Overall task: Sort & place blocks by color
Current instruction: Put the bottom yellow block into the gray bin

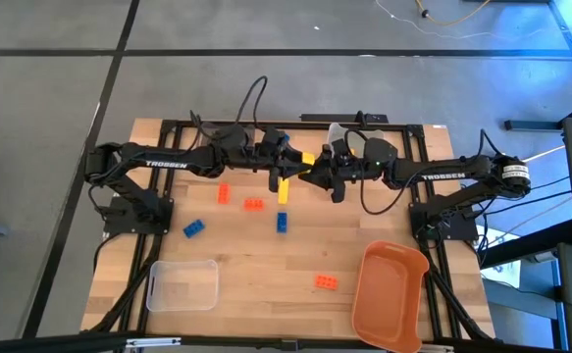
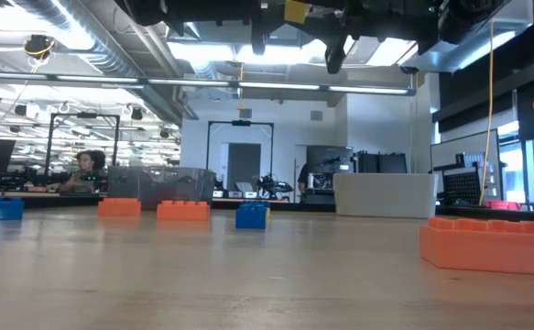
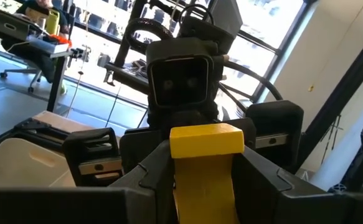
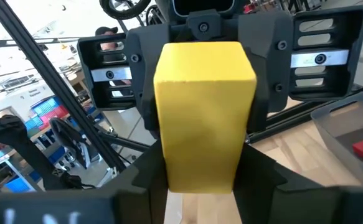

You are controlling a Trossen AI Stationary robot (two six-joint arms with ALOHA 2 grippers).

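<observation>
**A:** High view first: small yellow studded plastic brick [image 1: 308, 158] up in the air over the far middle of the pale wooden table [image 1: 256, 260], caught between left gripper [image 1: 300, 160] and right gripper [image 1: 317, 165], nose to nose.

**B:** Why both at once?

**A:** Looks like a handover. Left wrist view: narrow jaws clamped on one end. Right wrist view: jaws set against the other end, seemingly gripping too.

**B:** Why pass rightward?

**A:** Probably for the large orange plastic tray [image 1: 389, 304] on that side; clear plastic bin [image 1: 182, 286] over on the left.

**B:** Left on the boards?

**A:** Orange bricks [image 1: 254, 205], blue bricks [image 1: 282, 222], another yellow brick [image 1: 284, 191], all loose below.
</observation>
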